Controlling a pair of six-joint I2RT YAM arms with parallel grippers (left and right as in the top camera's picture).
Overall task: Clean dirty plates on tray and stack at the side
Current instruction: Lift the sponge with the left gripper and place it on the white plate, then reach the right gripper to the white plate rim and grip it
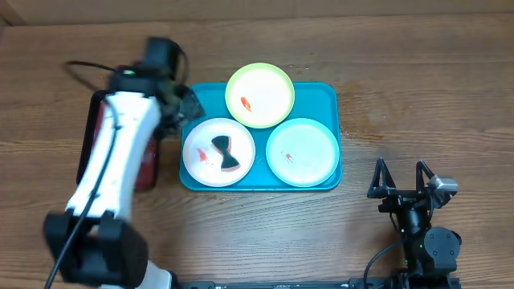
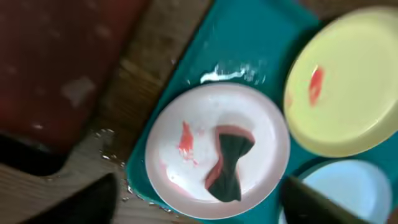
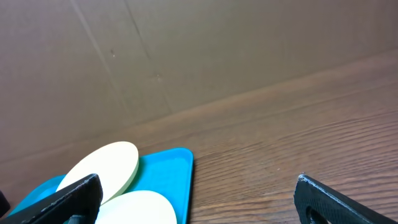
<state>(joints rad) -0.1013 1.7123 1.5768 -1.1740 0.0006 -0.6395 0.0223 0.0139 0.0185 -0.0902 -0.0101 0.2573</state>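
Left wrist view: left gripper is spread wide with nothing in it, hanging over the white plate at the left end of the teal tray. A dark bow-tie wiper (cloth or sponge, can't tell which) lies on that plate, just beside a red smear. The yellow-green plate and the mint plate also sit on the tray, each with its own red mark, so my read is nothing is cleaned yet. Step in hand looks like picking up the wiper. Centre the jaws over its pinched waist, come straight down and close there, so the fingers don't catch the plate rim or drag the plate. Then wipe with light pressure, since a shallow plastic plate will likely skate on the tray. The wet patch on the table by the tray edge could make things slippery. Right gripper is parked with its fingers apart, well off to the tray's right; it could steady the plate.
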